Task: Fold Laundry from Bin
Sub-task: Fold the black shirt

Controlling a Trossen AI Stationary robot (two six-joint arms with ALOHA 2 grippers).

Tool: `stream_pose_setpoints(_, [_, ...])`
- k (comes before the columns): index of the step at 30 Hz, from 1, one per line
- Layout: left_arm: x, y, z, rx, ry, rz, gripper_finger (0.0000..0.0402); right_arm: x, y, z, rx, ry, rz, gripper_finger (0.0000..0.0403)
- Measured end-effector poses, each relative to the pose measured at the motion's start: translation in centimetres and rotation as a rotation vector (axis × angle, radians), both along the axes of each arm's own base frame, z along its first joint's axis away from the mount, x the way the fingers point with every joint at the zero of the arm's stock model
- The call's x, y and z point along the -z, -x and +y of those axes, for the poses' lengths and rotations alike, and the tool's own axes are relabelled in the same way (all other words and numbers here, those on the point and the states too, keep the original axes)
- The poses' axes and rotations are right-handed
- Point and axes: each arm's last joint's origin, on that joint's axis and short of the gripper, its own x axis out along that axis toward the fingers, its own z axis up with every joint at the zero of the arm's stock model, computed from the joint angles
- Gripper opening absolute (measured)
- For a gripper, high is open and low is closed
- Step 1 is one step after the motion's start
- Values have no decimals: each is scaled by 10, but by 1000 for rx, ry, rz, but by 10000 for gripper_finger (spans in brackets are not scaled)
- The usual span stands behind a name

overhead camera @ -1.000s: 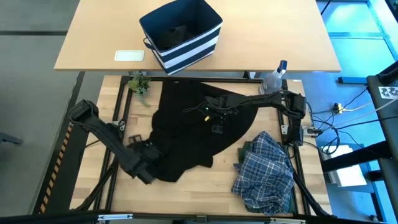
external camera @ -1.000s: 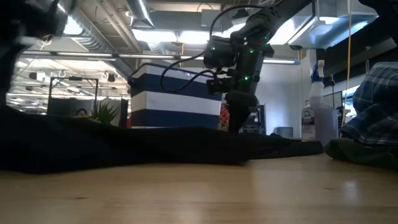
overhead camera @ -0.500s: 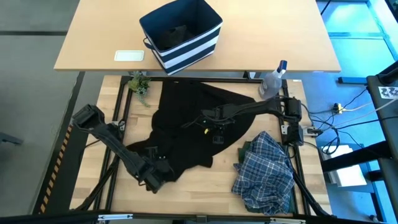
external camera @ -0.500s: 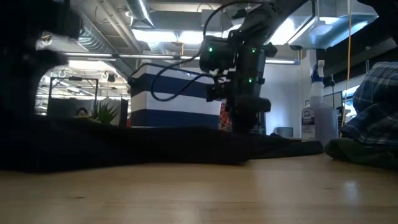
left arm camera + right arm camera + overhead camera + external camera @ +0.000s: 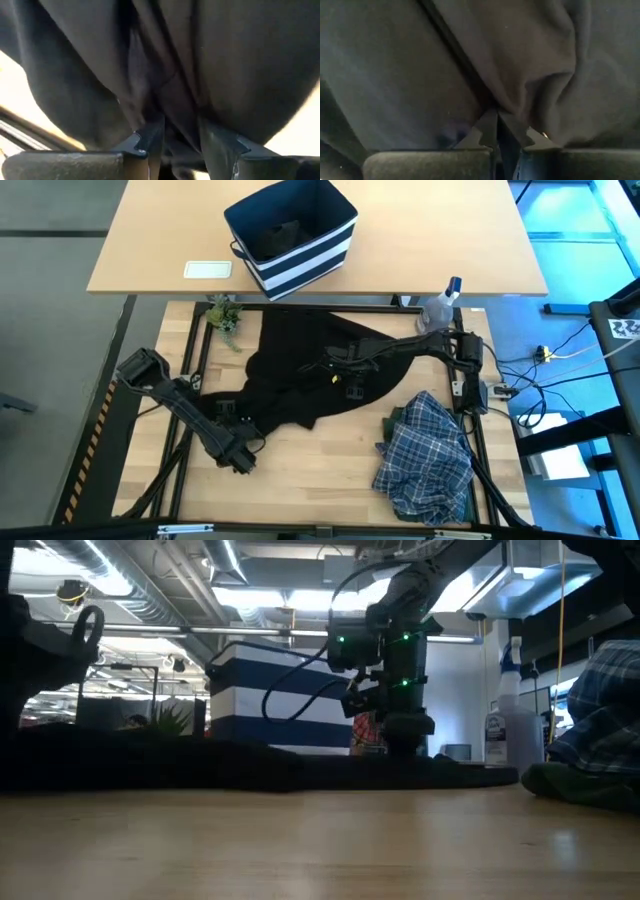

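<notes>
On the table's middle lies the black garment (image 5: 300,375), long axis seven to one o'clock; left gripper (image 5: 237,442) pinches its seven o'clock hem; right gripper (image 5: 345,370) nips the centre, fingers nearly together.

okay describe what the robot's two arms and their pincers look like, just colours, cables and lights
Both arms are black and jointed. The right arm carries looping black cables and small green lights, with a yellow spot near its wrist. Each pincer, left pincer and right pincer, ends in two dark wedge-shaped fingers.
</notes>
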Motion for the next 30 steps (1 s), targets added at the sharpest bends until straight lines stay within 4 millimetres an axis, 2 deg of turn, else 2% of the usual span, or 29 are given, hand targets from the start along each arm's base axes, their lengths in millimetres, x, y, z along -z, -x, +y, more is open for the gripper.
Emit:
stream_pose_setpoints(4, [-5,-7,-4,21,30,-47,114,0,1,0,1,-3,14,12])
stream_pose_setpoints(11, [-15,-21,-34,175,252,-225,114,-1,10,2,1,-31,94,12])
stream_pose_setpoints(17, [-36,-20,-44,192,192,-301,114,-18,15,7,-4,-67,56,12])
stream_pose_setpoints(22, [-58,-16,-42,222,110,-439,114,-41,13,21,-43,-56,-49,12])
stream_pose_setpoints(26, [-71,-15,-39,216,109,-535,114,-49,7,38,-97,-104,-128,12])
stream_pose_setpoints(30, [-74,-19,-41,199,101,-624,114,-49,-6,57,-136,-217,-248,12])
